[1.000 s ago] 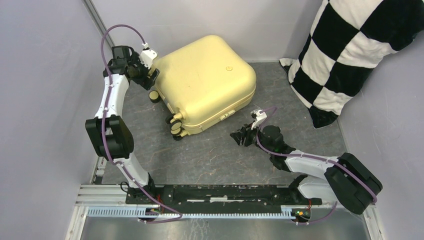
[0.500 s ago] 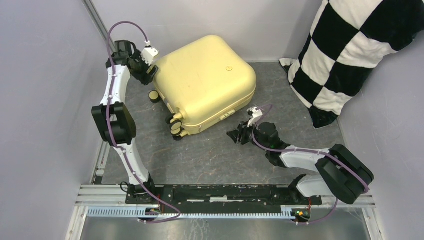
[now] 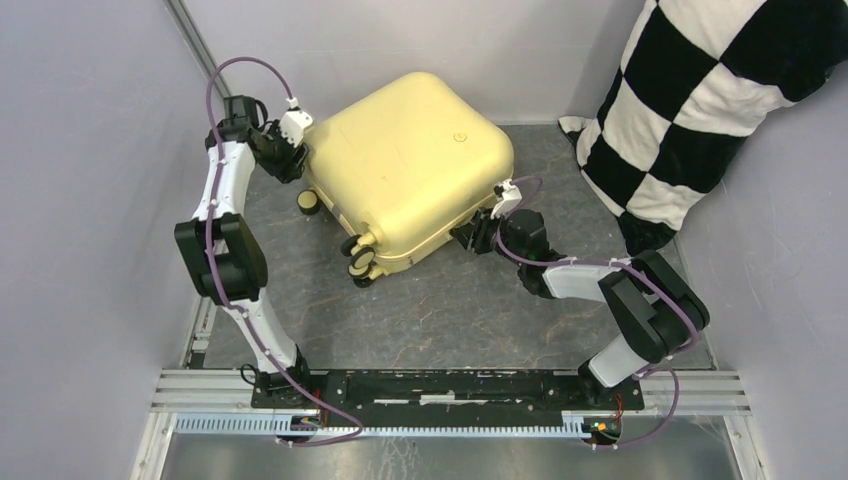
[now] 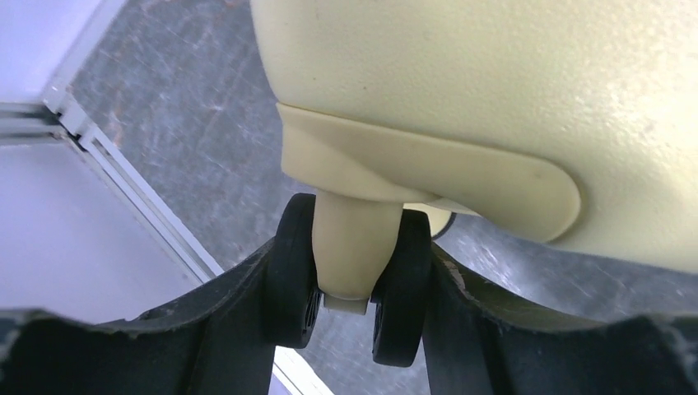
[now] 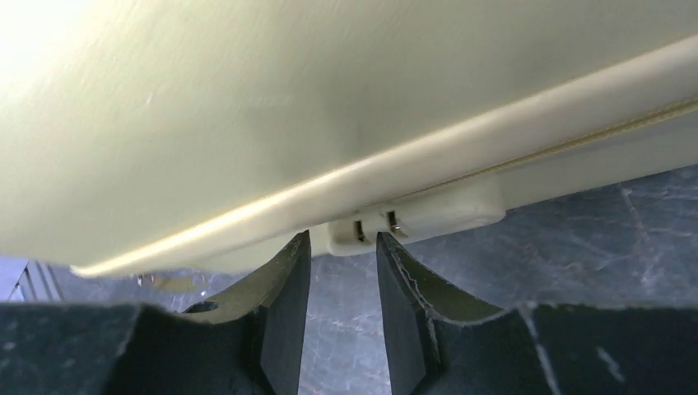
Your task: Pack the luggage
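The luggage [image 3: 410, 160] is a pale-yellow hard-shell suitcase lying closed and flat on the grey floor, its caster wheels [image 3: 358, 258] facing left and front. My left gripper [image 3: 288, 160] is at its far-left corner. In the left wrist view it [image 4: 355, 271] is shut on one pair of black caster wheels [image 4: 403, 288], a finger pressed against each wheel. My right gripper [image 3: 472, 237] is at the suitcase's front right edge. In the right wrist view it [image 5: 344, 251] is open, its tips just under the small lock block [image 5: 420, 220] on the seam.
A big black-and-white checkered pillow [image 3: 700, 100] leans in the back right corner. Pale walls close in the left, back and right. A metal rail [image 3: 450, 385] with the arm bases runs along the near edge.
My right gripper has moved over from the open floor to the suitcase's front edge. The left gripper and the suitcase's left corner have shifted slightly toward the front.
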Tool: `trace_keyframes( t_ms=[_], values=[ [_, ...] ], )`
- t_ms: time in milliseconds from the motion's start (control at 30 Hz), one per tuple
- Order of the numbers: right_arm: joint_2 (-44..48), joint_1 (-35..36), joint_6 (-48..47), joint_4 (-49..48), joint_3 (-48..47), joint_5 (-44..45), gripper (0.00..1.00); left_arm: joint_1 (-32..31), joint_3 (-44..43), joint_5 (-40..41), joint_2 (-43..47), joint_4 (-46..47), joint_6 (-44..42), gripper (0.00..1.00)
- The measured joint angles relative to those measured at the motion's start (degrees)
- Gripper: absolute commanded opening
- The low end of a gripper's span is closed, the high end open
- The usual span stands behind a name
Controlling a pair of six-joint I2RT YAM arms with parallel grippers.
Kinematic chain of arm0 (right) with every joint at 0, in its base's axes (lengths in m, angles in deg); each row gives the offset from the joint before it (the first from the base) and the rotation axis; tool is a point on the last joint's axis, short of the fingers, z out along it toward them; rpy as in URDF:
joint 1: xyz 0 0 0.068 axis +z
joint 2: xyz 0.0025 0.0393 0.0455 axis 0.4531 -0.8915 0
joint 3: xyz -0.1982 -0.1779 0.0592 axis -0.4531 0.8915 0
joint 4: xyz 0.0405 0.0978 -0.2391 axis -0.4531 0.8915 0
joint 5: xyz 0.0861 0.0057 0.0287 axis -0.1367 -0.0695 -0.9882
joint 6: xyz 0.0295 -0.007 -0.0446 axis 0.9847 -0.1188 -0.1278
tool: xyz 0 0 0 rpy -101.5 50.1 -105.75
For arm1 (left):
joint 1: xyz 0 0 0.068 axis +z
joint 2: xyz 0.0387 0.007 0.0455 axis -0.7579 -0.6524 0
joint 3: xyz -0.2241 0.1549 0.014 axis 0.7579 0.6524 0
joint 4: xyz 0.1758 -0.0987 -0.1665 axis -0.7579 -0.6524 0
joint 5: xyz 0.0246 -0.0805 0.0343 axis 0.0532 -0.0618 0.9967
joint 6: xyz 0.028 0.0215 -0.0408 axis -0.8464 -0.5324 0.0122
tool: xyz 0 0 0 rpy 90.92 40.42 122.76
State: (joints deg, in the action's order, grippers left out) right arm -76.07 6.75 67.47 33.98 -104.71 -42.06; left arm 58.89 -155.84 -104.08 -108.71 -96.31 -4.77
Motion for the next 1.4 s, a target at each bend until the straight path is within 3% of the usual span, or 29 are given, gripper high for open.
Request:
trace_keyframes(
  t_ms=[333, 533, 567, 600, 633, 667, 833, 967, 1400],
  values=[
    [-10.3, -12.1, -2.5, 8.3, -15.2, -6.5, 0.44, 0.5, 17.1, -0.5, 15.7, -3.8, 0.9, 0.09],
    [-14.4, -16.0, -7.5, 15.4, -25.0, -7.9, 0.55, 0.5, 20.3, -1.9, 20.5, -8.7, 6.7, 0.04],
    [-13.6, -16.2, -8.7, 15.4, -24.5, -7.6, 0.59, 0.5, 20.3, -2.1, 20.7, -9.4, 7.3, 0.02],
    [-12.2, -16.5, -9.8, 15.1, -22.7, -7.5, 0.68, 0.5, 20.3, -2.8, 21.0, -10.4, 8.1, 0.02],
    [-11.0, -16.5, -10.6, 14.8, -21.0, -7.5, 0.80, 0.5, 20.3, -3.2, 21.2, -11.1, 8.7, 0.02],
    [-8.5, -16.7, -11.8, 13.7, -17.5, -7.4, 0.98, 0.5, 20.3, -3.5, 21.3, -11.8, 9.3, 0.02],
    [3.5, -17.3, -17.7, 10.9, 1.0, -7.6, 0.98, 0.4, 19.3, -4.5, 21.4, -14.5, 12.5, 0.02],
    [9.1, -18.1, -16.5, 6.6, 11.4, -8.0, 0.98, 0.0, 19.1, -4.3, 22.1, -15.1, 13.5, 0.02],
    [0.4, -19.2, -13.0, -11.1, 10.4, -27.1, 0.98, -0.5, 18.9, -3.8, 22.6, -15.5, 15.4, 0.02]
  ],
)
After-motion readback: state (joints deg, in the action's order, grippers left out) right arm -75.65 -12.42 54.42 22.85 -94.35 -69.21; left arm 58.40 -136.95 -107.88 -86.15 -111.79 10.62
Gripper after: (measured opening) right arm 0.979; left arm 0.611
